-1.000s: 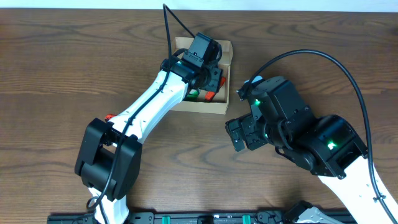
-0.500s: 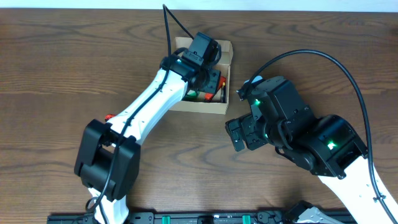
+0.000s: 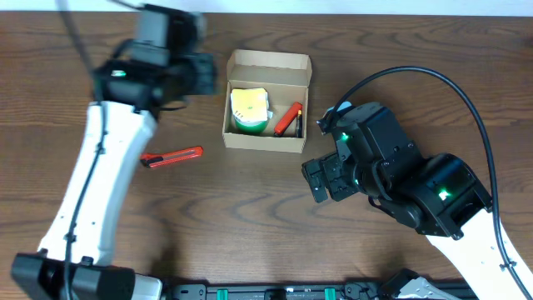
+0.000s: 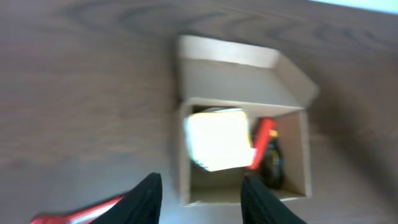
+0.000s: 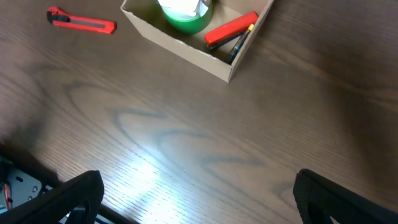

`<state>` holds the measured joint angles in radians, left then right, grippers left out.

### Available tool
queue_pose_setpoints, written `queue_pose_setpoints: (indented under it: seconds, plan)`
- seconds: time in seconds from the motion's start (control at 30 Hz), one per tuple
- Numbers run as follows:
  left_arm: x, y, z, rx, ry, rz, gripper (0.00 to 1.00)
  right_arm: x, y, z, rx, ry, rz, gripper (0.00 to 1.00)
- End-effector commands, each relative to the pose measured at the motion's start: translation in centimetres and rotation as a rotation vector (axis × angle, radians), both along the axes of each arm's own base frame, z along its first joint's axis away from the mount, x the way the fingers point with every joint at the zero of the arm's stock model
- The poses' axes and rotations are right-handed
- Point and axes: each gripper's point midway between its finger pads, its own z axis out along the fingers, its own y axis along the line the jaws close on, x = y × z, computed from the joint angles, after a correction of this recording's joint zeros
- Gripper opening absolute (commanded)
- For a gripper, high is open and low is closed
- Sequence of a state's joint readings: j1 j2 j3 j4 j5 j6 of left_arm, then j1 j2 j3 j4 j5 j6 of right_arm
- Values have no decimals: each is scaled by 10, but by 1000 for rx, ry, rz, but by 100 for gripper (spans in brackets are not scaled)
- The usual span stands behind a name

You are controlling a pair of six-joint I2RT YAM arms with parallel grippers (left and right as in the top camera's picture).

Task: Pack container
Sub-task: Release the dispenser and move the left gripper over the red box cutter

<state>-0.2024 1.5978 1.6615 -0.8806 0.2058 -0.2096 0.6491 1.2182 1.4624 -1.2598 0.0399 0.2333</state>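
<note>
Box (image 3: 262,142) sits on the tabletop (image 3: 433,58) close to the middle of the far edge; its lid flap (image 3: 271,60) stands open on the side toward that edge, and my left wrist view shows the same flap (image 4: 236,59) tipped back behind the open top. Inside, a green roll of tape (image 3: 249,112) with a pale yellow top fills the left half; a red stapler (image 3: 290,117) lies aslant in the right half, with a dark pen (image 5: 239,42) just beside it. A red utility knife (image 3: 171,156) lies flat on the tabletop to the left of the box, apart from it, toward the left edge.

My left jaws hang above the tabletop left of the box, nearer the far-left corner; the picture is blurred, yet my two dark fingers (image 4: 146,199) plainly stand apart with nothing between them. My right jaws hover right of the box, a little nearer the near edge, not touching it; they are spread wide and empty, one finger (image 5: 68,196) at each lower corner of my right wrist view.
</note>
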Motion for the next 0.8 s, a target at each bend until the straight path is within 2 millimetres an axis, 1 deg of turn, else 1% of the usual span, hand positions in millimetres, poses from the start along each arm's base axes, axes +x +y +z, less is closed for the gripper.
queue_pose_setpoints:
  seconds: [0.0,0.1,0.2,0.27,0.37,0.5,0.63,0.73,0.77]
  plan:
    - [0,30,-3,-33,41,57,40,1,-2,0,-5,-2,2,99]
    - [-4,54,-20,-67,96,110,36,1,-2,0,-5,-2,2,99]
    - [-11,72,-47,-82,163,161,34,1,-2,0,-5,-2,2,99]
    - [-19,80,-67,-83,214,187,33,1,-2,0,-5,-2,2,99]
    - [-30,83,-95,-79,279,216,31,1,-2,0,-5,-2,2,99]
    - [-37,82,-124,-89,315,241,31,1,-2,0,-5,-2,2,99]
    - [-42,85,-143,-87,335,279,35,1,-2,0,-5,-2,2,99]
    - [-47,85,-150,-98,362,312,37,1,-2,0,-5,-2,2,99]
    - [-48,84,-152,-101,369,319,40,1,-2,0,-5,-2,2,99]
